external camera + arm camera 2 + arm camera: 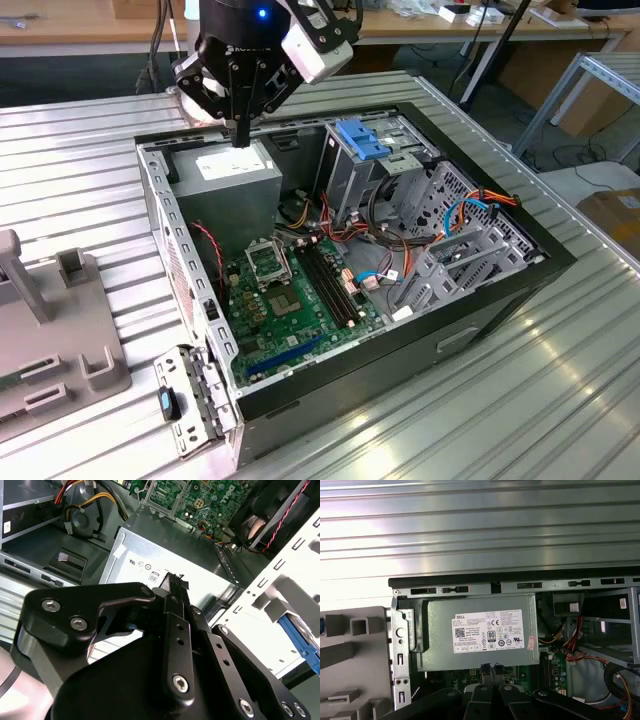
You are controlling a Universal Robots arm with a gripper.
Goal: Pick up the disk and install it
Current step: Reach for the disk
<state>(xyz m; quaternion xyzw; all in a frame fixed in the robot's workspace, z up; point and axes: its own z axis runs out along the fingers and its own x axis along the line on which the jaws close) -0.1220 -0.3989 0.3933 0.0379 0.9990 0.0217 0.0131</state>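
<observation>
Honestly, my jaws sit clenched on nothing just over the power supply (480, 632) while the disk (300, 640), likely that blue-railed piece beyond the case wall (270, 580), is well apart, so I could clip the wall crossing.

Blue-railed disk (297, 635) outside the computer case

Before us, our black end effector (174, 579), tips together, over the grey power-supply box (150, 550), green motherboard (200, 497) beyond.
</observation>
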